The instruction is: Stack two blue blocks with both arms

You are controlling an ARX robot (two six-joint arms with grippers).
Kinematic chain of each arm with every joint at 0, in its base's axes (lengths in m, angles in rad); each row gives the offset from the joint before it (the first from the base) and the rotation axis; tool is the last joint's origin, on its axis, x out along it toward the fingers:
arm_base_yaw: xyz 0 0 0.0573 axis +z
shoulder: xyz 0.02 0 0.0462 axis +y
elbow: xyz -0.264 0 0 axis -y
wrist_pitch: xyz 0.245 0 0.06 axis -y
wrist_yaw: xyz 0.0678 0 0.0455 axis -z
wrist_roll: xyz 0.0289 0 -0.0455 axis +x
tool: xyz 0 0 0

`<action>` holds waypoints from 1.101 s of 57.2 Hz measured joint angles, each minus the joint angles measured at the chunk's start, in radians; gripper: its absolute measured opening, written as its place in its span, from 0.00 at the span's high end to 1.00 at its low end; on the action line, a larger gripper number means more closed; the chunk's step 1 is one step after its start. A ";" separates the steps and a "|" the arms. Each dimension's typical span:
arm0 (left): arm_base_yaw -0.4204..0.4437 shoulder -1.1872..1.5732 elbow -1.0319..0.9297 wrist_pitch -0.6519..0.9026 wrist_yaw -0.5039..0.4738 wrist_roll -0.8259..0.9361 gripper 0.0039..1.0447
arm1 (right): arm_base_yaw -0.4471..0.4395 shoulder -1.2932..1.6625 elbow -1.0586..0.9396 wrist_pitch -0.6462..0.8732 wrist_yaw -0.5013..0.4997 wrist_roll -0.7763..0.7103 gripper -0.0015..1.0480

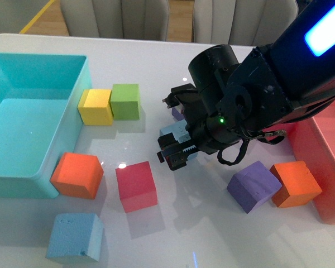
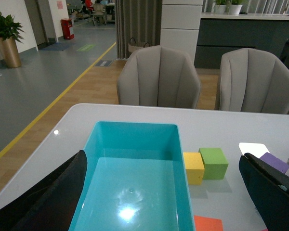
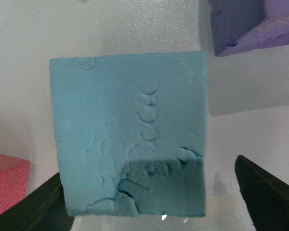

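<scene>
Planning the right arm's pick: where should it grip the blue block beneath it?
By its two opposite side faces, from straight above. The blue block lies flat on the table with its square top facing up, and the open fingers of the right gripper flank those sides. The purple cube sits apart.

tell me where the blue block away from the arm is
In the front view the free blue block lies at the near left, just in front of the orange cube beside the turquoise bin.
</scene>
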State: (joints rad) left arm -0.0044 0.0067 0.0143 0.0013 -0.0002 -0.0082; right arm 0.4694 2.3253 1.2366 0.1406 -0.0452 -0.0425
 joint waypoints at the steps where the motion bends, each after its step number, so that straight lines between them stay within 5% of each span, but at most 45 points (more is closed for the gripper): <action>1: 0.000 0.000 0.000 0.000 0.000 0.000 0.08 | -0.002 -0.014 -0.009 0.008 -0.002 0.000 0.09; 27: 0.000 0.000 0.000 0.000 0.000 0.000 0.08 | -0.133 -0.336 -0.243 0.228 -0.072 0.005 0.09; 40: 0.000 0.000 0.000 0.000 0.000 0.000 0.08 | -0.172 -0.903 -0.609 0.132 -0.071 -0.003 0.09; 55: 0.000 0.000 0.000 0.000 0.000 0.000 0.08 | -0.191 -1.002 -0.645 0.127 -0.060 -0.003 0.09; 59: 0.000 0.000 0.000 0.000 0.000 0.000 0.08 | -0.174 -0.978 -0.765 0.488 0.193 0.015 0.22; 63: 0.000 0.000 0.000 0.000 -0.001 0.000 0.08 | -0.194 -0.993 -0.869 0.718 0.285 0.024 0.34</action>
State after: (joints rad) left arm -0.0044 0.0067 0.0143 0.0013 -0.0013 -0.0082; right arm 0.2756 1.3323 0.3676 0.8585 0.2401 -0.0185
